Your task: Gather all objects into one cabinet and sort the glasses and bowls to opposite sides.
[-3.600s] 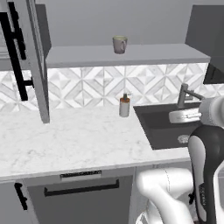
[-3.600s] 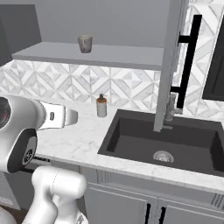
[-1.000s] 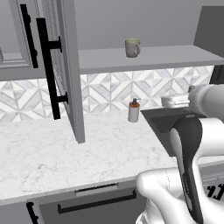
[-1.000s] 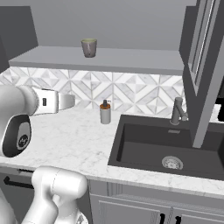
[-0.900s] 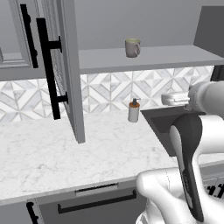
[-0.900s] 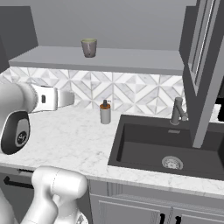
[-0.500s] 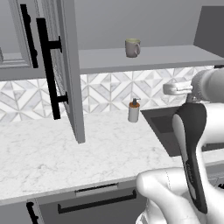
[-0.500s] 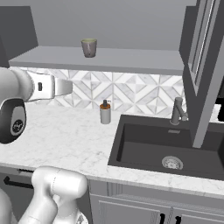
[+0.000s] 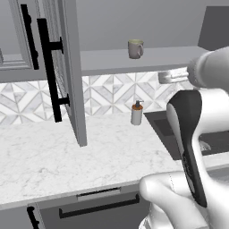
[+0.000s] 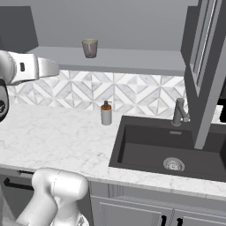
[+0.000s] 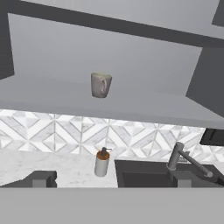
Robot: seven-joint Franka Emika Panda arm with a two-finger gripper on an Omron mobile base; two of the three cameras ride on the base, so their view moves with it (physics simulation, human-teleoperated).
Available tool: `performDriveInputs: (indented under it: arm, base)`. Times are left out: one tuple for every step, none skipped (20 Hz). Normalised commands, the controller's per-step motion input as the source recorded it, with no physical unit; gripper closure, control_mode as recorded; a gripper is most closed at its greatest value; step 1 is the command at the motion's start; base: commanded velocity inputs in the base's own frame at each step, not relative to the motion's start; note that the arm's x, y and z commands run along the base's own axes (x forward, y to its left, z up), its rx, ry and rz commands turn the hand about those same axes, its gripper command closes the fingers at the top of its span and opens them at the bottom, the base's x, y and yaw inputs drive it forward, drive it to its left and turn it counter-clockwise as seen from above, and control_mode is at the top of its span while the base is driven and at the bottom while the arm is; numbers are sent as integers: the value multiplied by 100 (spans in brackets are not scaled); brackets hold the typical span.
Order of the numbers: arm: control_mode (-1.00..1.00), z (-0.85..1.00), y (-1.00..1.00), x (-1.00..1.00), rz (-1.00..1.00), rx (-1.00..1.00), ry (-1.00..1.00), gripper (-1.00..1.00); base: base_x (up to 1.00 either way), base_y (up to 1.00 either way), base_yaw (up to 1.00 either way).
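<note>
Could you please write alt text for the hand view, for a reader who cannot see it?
A grey-beige handled mug stands alone on a plain grey shelf. Below it, a white soap dispenser sits on the marble counter against patterned tiles, left of a dark sink with a faucet.

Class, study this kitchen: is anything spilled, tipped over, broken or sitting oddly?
Nothing stands out. The mug stands upright on the shelf, the soap dispenser stands upright on the counter, and no spill or damage shows.
</note>
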Motion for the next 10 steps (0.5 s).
performDriveInputs:
  arm:
    - [-100,19,31,34,0,0,11,-100]
    - [-100,21,20,49,0,0,12,-100]
    - [-100,21,16,54,0,0,11,-100]
    - [-100,19,15,62,0,0,12,-100]
    - [-100,21,9,59,0,0,11,-100]
    - [-100,21,0,51,0,0,9,-100]
    - [-100,13,0,49,0,0,7,-100]
    - [-100,7,0,56,0,0,6,-100]
    - [-100,3,0,61,0,0,1,-100]
    - [-100,0,0,24,0,0,0,-100]
  base:
    - [0,0,0]
    - [0,0,0]
    - [0,0,0]
    - [0,0,0]
    - [0,0,0]
    - [0,0,0]
    - [0,0,0]
    - [0,0,0]
    - [0,0,0]
    - [0,0,0]
